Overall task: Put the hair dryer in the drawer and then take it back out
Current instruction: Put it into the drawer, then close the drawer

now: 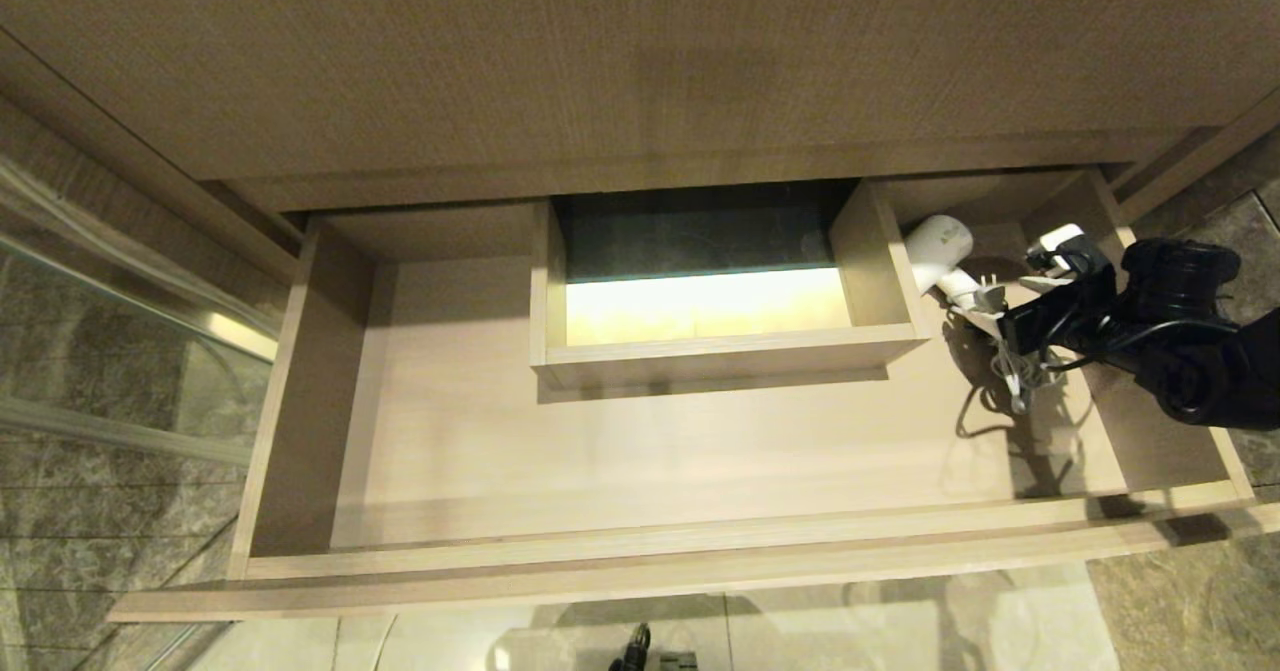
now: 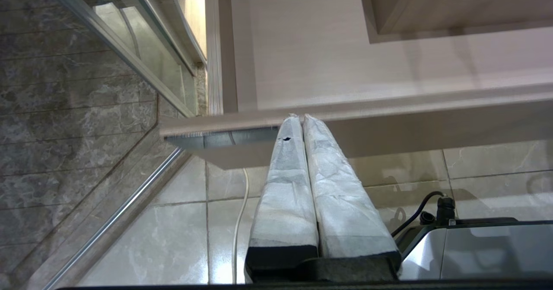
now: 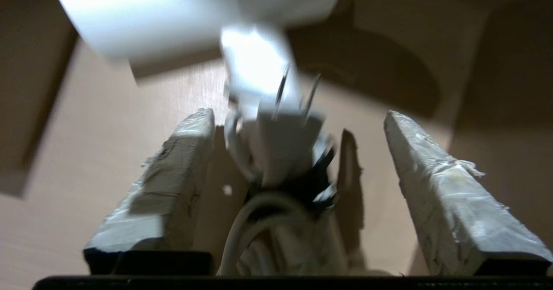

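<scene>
The hair dryer [image 1: 940, 249] lies in the drawer's [image 1: 640, 561] far right corner, its barrel blurred and cut off in the right wrist view, its cord bunched beside its handle. The right gripper [image 3: 298, 125] straddles its plug with jaws apart. The left gripper [image 2: 301, 119], jaws together, hangs outside the drawer front. Most of the drawer floor is bare.

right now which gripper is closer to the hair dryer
Right. The right gripper is open in the drawer, its fingers either side of the hair dryer. The left gripper sits shut outside the drawer front.
</scene>
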Robot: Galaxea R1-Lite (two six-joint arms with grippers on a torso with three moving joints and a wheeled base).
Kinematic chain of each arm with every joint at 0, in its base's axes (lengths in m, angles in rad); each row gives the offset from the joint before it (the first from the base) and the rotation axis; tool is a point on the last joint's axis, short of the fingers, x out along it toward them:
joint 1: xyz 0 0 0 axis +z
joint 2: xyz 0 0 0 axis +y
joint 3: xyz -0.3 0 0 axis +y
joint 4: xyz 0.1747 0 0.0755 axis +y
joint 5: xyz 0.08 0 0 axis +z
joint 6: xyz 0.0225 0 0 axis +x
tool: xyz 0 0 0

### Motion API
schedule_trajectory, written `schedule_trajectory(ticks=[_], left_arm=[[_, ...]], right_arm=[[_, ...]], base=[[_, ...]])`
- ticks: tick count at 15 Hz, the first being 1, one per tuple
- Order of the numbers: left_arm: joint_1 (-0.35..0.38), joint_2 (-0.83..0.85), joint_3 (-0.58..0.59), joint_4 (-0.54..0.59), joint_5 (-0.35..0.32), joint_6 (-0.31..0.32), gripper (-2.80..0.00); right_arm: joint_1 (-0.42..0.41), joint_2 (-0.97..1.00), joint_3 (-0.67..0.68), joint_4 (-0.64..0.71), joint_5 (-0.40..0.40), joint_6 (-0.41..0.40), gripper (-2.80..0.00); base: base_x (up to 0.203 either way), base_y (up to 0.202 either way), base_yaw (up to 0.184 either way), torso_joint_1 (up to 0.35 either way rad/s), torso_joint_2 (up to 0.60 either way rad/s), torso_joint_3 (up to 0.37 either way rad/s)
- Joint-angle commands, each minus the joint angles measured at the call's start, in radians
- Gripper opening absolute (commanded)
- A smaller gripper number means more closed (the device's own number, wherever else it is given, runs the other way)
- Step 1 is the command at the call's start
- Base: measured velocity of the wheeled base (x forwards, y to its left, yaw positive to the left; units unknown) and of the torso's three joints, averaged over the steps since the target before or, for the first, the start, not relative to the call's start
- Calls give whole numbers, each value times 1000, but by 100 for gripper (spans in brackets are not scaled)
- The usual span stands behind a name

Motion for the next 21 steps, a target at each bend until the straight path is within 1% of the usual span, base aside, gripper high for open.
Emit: schedule_trajectory(ticks=[1,5,6,7,8,10,13,16,17,18,19,20,21], left_arm=[[0,0,1,0,0,0,-280],[0,0,1,0,0,1,-280],[0,0,1,0,0,0,-280],[1,0,0,0,0,1,-280],[1,0,1,0,0,0,-280],[-1,0,0,0,0,0,-280],[0,0,2,0,0,0,-280],[1,0,2,0,0,-1,-280],[1,0,2,0,0,-1,-280],[1,0,2,0,0,-1,-280],[-1,0,2,0,1,1,-280],[-1,0,1,0,0,0,-280],[0,0,0,0,0,1,-280]], right_arm=[[-6,-138,17,33,4,7,0],[-55,-363,116,144,2,24,0],[-68,-425,145,177,3,35,-280],[-79,-487,174,227,3,42,-280],[-86,-563,202,307,2,45,-280],[-99,-719,242,504,1,46,-280],[-127,-939,284,849,1,48,-280],[-152,-1090,345,1101,-8,43,-280],[-159,-1116,366,1168,-33,40,-280],[-161,-1129,390,1241,-91,39,-280],[-162,-1133,420,1315,-170,40,-280],[-163,-1126,449,1366,-216,43,-280],[-163,-1116,478,1381,-224,43,-280]], base=[[0,0,0,0,0,0],[0,0,0,0,0,0],[0,0,0,0,0,0],[0,0,0,0,0,0],[0,0,0,0,0,0],[0,0,0,0,0,0],[0,0,0,0,0,0],[0,0,0,0,0,0],[0,0,0,0,0,0],[0,0,0,0,0,0],[0,0,0,0,0,0],[0,0,0,0,0,0],[0,0,0,0,0,0]])
